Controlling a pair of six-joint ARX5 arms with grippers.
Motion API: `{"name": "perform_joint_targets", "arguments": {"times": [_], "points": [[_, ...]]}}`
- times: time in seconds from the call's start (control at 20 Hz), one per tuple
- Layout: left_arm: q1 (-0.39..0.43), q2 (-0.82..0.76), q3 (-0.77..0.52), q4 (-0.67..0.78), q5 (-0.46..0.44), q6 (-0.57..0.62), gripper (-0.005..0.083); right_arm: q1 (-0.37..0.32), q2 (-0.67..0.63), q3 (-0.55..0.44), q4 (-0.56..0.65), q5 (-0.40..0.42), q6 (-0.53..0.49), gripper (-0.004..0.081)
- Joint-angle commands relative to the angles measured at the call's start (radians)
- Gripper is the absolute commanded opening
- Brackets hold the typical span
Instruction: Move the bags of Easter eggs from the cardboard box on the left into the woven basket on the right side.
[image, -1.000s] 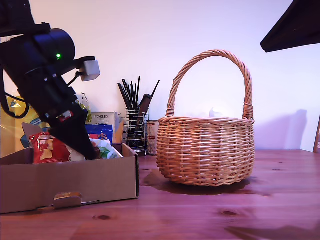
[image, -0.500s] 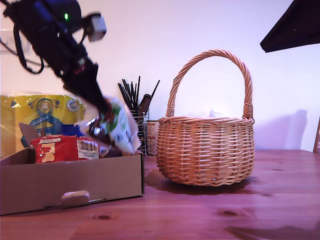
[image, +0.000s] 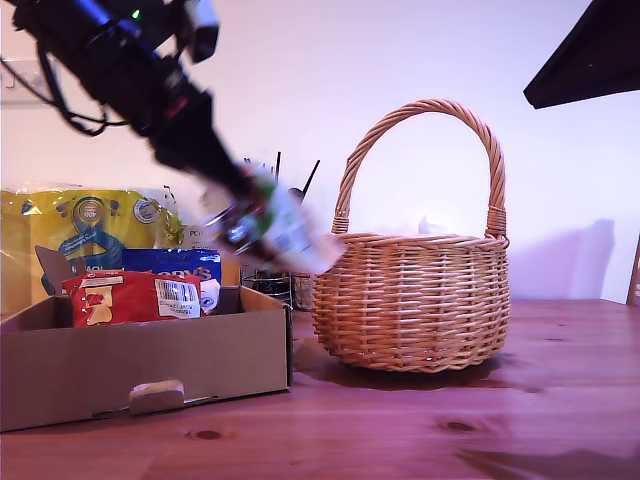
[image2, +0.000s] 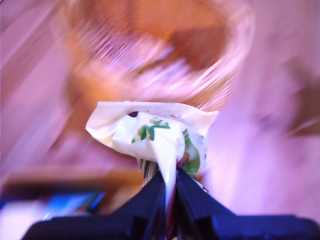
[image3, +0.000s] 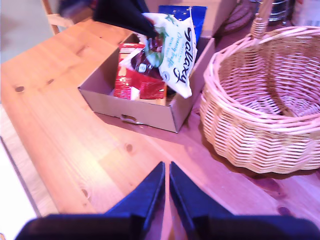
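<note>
White-and-green bag (image: 283, 228) beside woven basket (image: 415, 305) rim

white-and-green bag (image: 280, 232) lifted from cardboard box (image: 140, 368), nearer woven basket (image: 412, 300)

The scene is viewed side-on from table height by the exterior view. The basket (image3: 265, 100) and box (image3: 145, 107) are overlooked from high up by the second wrist view; the basket (image2: 155, 55) is faced closely, blurred, by the first.
</note>
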Motion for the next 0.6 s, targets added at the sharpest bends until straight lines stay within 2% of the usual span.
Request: {"name": "perform_joint_targets", "arguments": {"times": [0.0, 0.15, 0.25, 0.55], "points": [[-0.018, -0.029, 0.042, 0.011, 0.046, -0.007, -0.0024, 0.003, 0.000, 0.013, 0.003, 0.001, -0.003, -0.0012], [-0.021, -0.029, 0.079, 0.023, 0.161, -0.012, -0.0024, 0.003, 0.000, 0.013, 0.003, 0.001, -0.003, -0.0012], [-0.023, -0.029, 0.097, 0.077, 0.192, -0.052, -0.0024, 0.003, 0.000, 0.013, 0.003, 0.001, -0.003, -0.0012], [-0.101, 0.010, 0.098, 0.379, 0.096, -0.158, -0.0024, 0.003, 0.000, 0.013, 0.003, 0.002, -0.003, -0.0012]]}}
